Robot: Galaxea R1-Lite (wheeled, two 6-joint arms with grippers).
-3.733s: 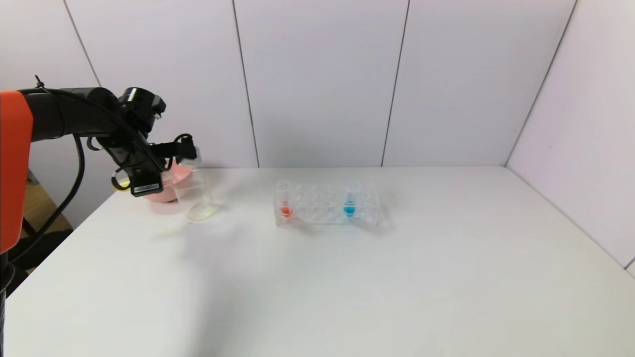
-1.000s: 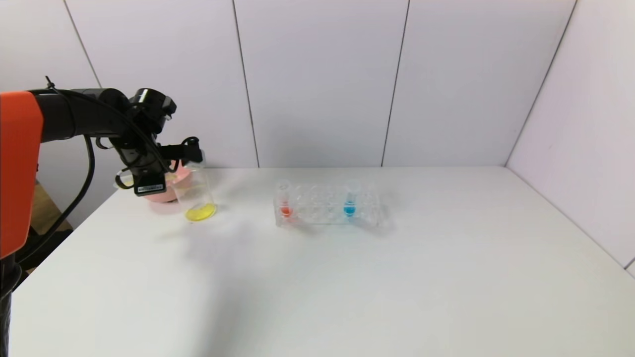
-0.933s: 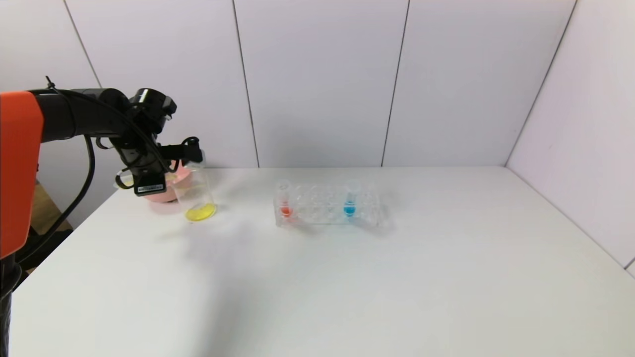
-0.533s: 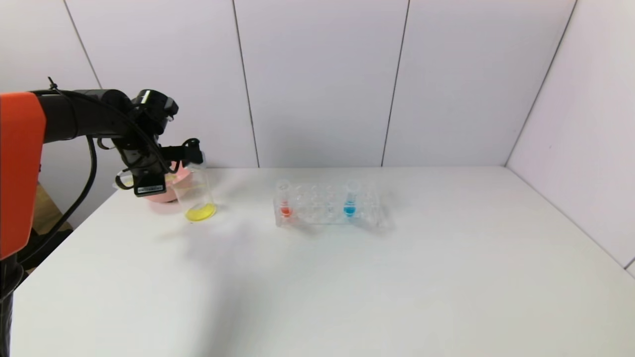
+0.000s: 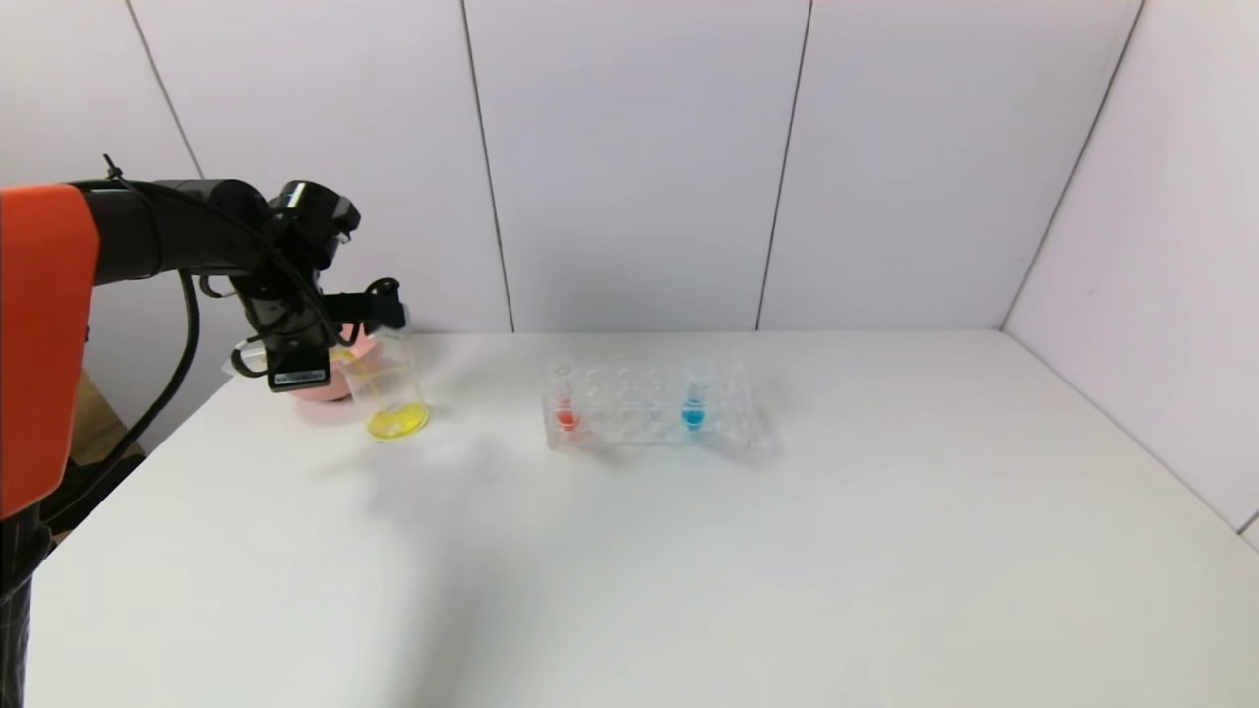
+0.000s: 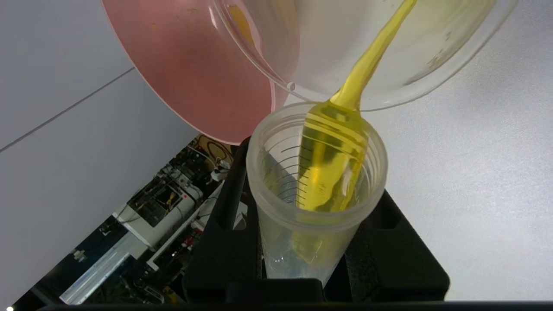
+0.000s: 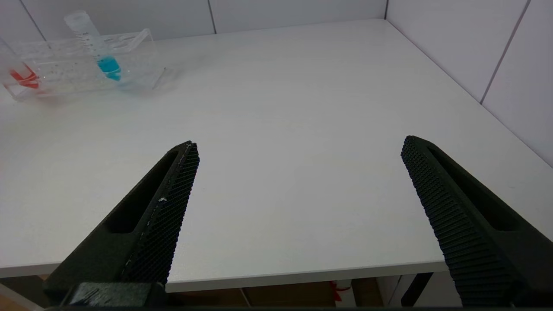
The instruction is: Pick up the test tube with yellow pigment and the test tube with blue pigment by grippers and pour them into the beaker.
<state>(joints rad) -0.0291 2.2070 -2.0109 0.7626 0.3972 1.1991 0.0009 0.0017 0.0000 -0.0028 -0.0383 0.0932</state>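
Note:
My left gripper [image 5: 382,303] is shut on the test tube with yellow pigment [image 6: 317,190] and holds it tilted, mouth over the beaker [image 5: 387,385]. In the left wrist view the gripper [image 6: 309,246] clamps the tube between black fingers [image 6: 224,250], and a yellow stream runs from the tube's mouth into the beaker [image 6: 423,47]. Yellow liquid lies on the beaker's bottom [image 5: 397,422]. The test tube with blue pigment [image 5: 694,398] stands upright in the clear rack [image 5: 644,425]; it also shows in the right wrist view [image 7: 100,51]. My right gripper [image 7: 300,149] is open and empty over the table's front edge.
A pink bowl [image 5: 320,383] stands just behind the beaker at the table's left edge; it also shows in the left wrist view [image 6: 190,69]. A tube with red-orange colour [image 5: 565,398] stands at the rack's left end. White wall panels close the back and right.
The beaker now holds yellow liquid that was not there at first. Over the last second my left gripper has stayed almost in place with the tube.

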